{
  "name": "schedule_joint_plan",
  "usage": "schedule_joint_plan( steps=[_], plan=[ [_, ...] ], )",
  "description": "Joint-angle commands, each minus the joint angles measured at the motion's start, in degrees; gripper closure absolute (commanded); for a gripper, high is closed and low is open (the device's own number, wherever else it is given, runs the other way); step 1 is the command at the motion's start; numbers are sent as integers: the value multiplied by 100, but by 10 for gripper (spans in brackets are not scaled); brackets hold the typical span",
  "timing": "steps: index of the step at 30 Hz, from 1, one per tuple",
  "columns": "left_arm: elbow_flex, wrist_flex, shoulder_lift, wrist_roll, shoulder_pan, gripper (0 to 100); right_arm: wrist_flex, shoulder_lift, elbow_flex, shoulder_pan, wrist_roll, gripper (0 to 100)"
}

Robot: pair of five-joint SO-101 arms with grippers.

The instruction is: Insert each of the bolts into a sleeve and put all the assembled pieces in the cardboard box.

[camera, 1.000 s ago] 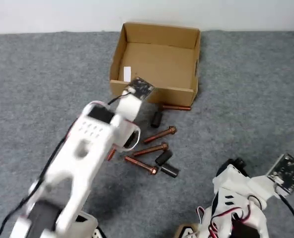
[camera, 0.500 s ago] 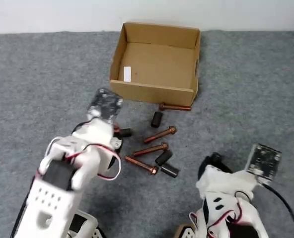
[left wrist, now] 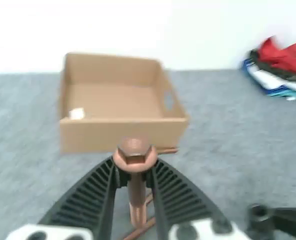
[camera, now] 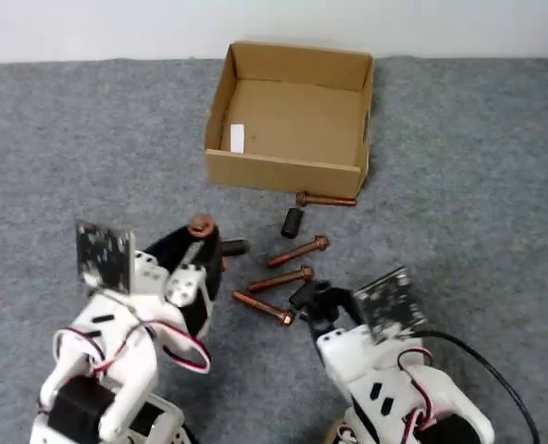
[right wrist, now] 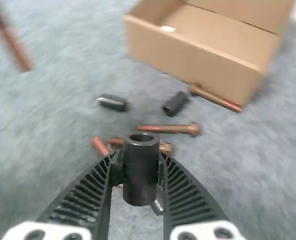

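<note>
Two hands at the near edge of the tabletop [camera: 478, 185], both loaded. Left hand [left wrist: 134, 167] is clamped on a bolt [left wrist: 133, 152], head up, shank between the fingers. Right hand [right wrist: 139, 167] is clamped on a black sleeve [right wrist: 139, 150], bore up. Mid-tabletop: three loose bolts [camera: 263, 308] [camera: 280, 278] [camera: 298, 251] and four loose sleeves [camera: 234, 247] [camera: 292, 222]. A fourth bolt [camera: 326, 199] lies just beside the near wall of the cardboard box [camera: 283, 173], which sits at far centre.
</note>
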Motion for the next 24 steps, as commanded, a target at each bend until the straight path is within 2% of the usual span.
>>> schedule_joint_plan(
  steps=[1, 4, 9, 17, 24],
  plan=[
    [374, -721, -677, 387, 703, 994, -198, 84, -44, -338, 422, 991],
    [699, -1108, -1055, 949, 1152, 994, -391, 84, -44, -382, 501, 991],
    [927, -1459, -1152, 1925, 1222, 994, -576, 92, -44, -708, 519, 991],
    [945, -1451, -1178, 1978, 1415, 994, -611, 92, 53, -901, 536, 991],
    [945, -1266, -1187, 1978, 1415, 994, -954, 92, 53, -875, 993, 991]
  ],
)
